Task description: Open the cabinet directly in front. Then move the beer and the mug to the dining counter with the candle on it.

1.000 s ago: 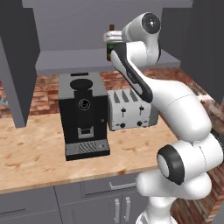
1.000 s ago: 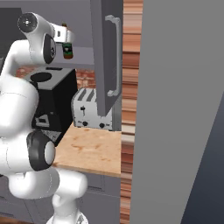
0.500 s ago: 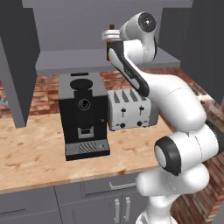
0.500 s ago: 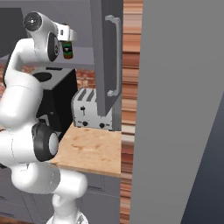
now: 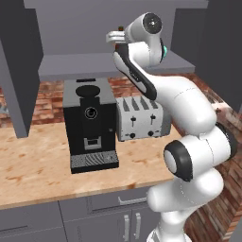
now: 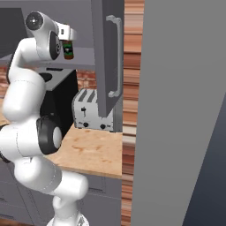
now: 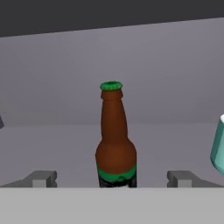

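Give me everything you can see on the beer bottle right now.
The beer bottle is slim brown glass with a green cap and a green-and-black label band low on its body. It stands upright on the grey shelf inside the open cabinet, centred between the open pincer's fingertips, which do not touch it. The mint-green mug stands apart to its right in the hand view.

wall: red brick | worktop: light wood | on it: black coffee machine, silver toaster
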Controlling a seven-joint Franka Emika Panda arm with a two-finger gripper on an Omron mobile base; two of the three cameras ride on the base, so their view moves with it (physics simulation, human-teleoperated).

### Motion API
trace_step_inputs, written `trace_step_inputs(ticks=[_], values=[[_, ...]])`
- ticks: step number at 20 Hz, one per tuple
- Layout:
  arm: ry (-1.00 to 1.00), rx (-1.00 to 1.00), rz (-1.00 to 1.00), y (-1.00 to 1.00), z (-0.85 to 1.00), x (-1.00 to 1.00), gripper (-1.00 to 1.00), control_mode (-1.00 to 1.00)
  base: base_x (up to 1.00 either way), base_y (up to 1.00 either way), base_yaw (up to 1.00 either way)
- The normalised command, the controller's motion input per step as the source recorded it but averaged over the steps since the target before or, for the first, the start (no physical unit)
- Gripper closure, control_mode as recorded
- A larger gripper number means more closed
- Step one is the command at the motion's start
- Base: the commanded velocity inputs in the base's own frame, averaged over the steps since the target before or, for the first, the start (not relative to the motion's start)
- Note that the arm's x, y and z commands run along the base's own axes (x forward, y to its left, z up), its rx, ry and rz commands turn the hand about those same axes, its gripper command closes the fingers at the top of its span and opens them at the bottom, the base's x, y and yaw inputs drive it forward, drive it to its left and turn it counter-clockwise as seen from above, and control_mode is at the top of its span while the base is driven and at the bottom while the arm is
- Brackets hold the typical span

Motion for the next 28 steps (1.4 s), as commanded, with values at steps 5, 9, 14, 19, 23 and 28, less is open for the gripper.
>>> trace_step_inputs(ticks=[5, 9, 14, 19, 23, 28], values=[[0.0, 0.0, 0.0, 0.0, 0.0, 0.24, -1.0, -1.0, 0.0, 0.0, 0.0], [0.0, 0.0, 0.0, 0.01, 0.0, 0.24, -1.0, -1.0, 0.0, 0.0, 0.0], [0.0, 0.0, 0.0, 0.08, 0.0, 0.22, -1.0, -1.0, 0.0, 0.0, 0.0], [0.0, 0.0, 0.0, 0.06, 0.0, 0.22, -1.0, -1.0, 0.0, 0.0, 0.0], [0.0, 0.0, 0.0, 0.02, 0.0, 0.21, -1.0, -1.0, 0.0, 0.0, 0.0], [0.0, 0.0, 0.0, 0.0, 0.0, 0.18, -1.0, -1.0, 0.0, 0.0, 0.0]])
